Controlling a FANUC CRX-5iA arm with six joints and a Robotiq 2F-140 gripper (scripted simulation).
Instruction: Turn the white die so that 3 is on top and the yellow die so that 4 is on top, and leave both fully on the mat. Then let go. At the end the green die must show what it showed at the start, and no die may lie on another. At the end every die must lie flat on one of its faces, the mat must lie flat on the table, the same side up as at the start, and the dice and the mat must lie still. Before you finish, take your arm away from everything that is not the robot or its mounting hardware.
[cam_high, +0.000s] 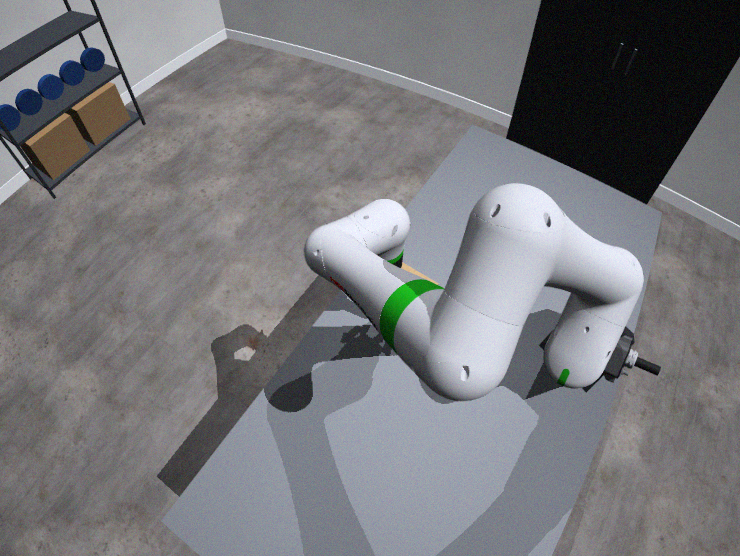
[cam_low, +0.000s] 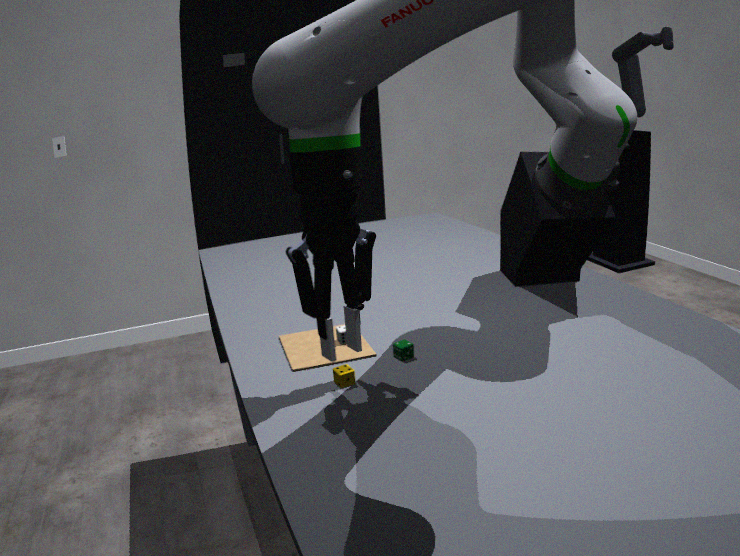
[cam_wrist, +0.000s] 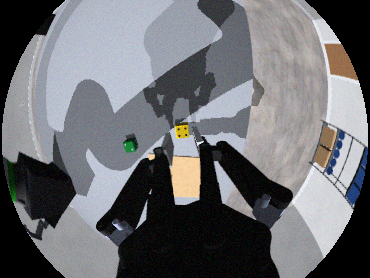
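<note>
My gripper (cam_low: 342, 354) (cam_wrist: 182, 136) points down over the mat, its fingers partly open with nothing between them. The tan mat (cam_high: 418, 272) (cam_low: 306, 353) (cam_wrist: 185, 179) lies flat on the table. The white die (cam_low: 341, 334) is on the mat behind the fingers, partly covered by one; its top number is unreadable and the wrist view hides it. The yellow die (cam_low: 343, 376) (cam_wrist: 182, 131) lies flat on the table just off the mat's edge, with what look like four pips on top. The green die (cam_low: 403, 349) (cam_wrist: 130, 145) lies off the mat; its top is unclear.
The grey table (cam_high: 418, 430) (cam_low: 598, 448) carries the arm's black base (cam_low: 541, 239). In the top view the arm hides the dice and most of the mat. The green die is beside the mat's corner, apart from the yellow die.
</note>
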